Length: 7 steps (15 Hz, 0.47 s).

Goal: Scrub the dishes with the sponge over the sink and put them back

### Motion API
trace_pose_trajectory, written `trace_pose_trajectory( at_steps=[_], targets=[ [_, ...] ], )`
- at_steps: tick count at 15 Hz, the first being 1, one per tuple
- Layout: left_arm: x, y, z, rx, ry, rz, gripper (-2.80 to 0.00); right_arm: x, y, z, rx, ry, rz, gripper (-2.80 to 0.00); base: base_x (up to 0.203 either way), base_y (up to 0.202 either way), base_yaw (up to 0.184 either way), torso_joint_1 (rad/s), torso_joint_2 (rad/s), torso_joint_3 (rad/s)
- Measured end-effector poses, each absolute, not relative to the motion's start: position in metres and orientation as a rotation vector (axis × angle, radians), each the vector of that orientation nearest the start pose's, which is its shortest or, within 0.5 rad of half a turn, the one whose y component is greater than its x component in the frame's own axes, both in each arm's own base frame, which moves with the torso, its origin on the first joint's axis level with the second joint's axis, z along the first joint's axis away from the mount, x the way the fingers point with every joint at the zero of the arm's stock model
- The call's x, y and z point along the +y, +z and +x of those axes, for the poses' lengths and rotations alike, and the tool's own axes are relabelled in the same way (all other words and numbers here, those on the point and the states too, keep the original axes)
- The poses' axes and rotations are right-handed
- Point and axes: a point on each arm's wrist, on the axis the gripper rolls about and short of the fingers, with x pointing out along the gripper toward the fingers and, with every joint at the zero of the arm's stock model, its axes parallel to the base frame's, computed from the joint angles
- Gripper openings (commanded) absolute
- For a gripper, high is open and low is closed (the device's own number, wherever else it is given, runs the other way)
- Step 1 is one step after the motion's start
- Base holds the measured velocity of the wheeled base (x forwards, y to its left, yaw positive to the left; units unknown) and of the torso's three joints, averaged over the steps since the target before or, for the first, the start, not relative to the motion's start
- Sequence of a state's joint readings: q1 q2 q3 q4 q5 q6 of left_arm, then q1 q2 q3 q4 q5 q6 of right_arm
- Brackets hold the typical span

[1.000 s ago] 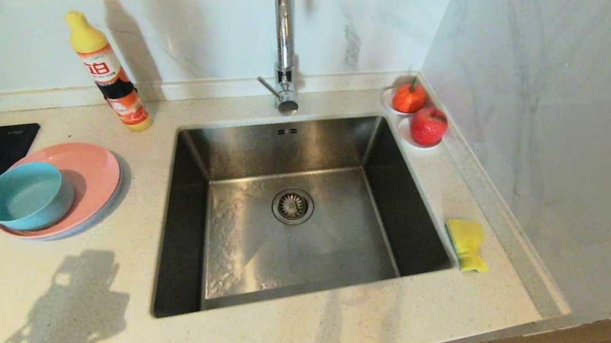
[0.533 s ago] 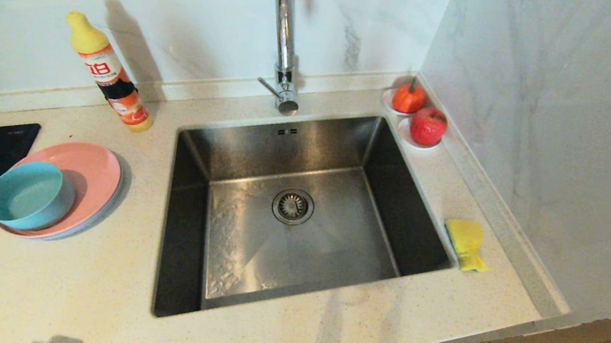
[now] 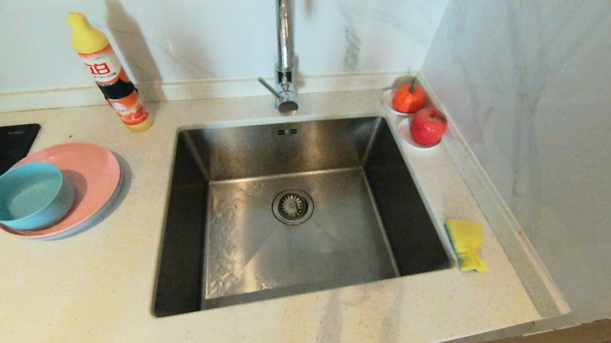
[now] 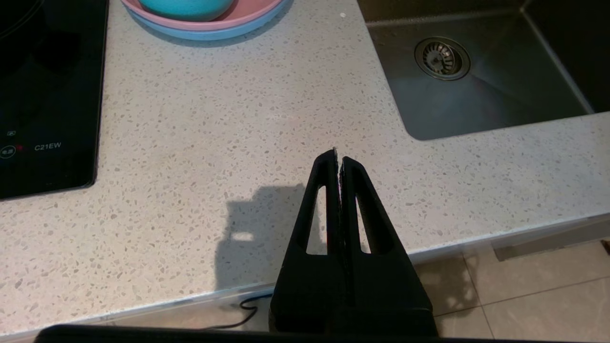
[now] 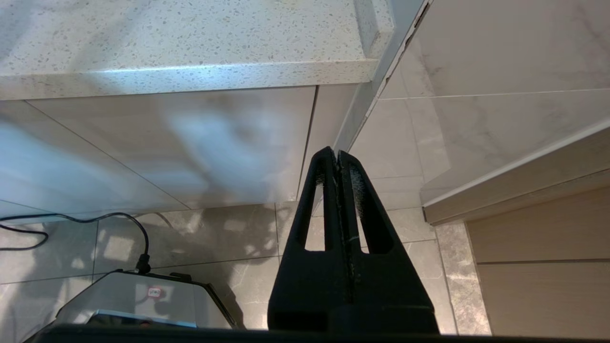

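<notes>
The sponge [image 3: 466, 244] lies on the table [image 3: 68, 282] just right of the sink [image 3: 301, 211]; one teal bowl [image 3: 27, 202] is stacked on a pink plate [image 3: 88, 172] over a pale plate [image 4: 248, 33], mostly hidden, to the left. The left end effector [image 4: 338, 157] is fully closed, empty, above the table's front edge. The right end effector [image 5: 337, 155] is closed, empty, out past the table's front edge

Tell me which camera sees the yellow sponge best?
The head view. There the sponge lies in plain sight on the counter, right of the sink. The left wrist view shows the counter, the dishes and part of the sink; the right wrist view looks below the counter's edge. Neither shows the sponge.
</notes>
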<state>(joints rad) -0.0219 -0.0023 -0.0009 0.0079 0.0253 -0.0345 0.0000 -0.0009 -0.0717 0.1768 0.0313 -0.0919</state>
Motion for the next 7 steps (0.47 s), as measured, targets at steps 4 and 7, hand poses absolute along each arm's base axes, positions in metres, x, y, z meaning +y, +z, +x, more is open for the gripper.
trace_pose_trajectory(
  at_steps=[4, 7],
  targets=[
    [0.0011, 0.0746, -0.0231, 0.004, 0.003, -0.035, -2.8, 0.0006, 0.0775, -0.0294, 0.102, 0.027, -0.049, -2.8, 0.0, 0.0, 0.0, 0.0, 0.0, 0.0],
    [0.0011, 0.0746, -0.0231, 0.004, 0.004, -0.035, -2.8, 0.0005, 0.0776, -0.0294, 0.102, 0.025, -0.03, -2.8, 0.0, 0.0, 0.0, 0.0, 0.0, 0.0]
  ],
)
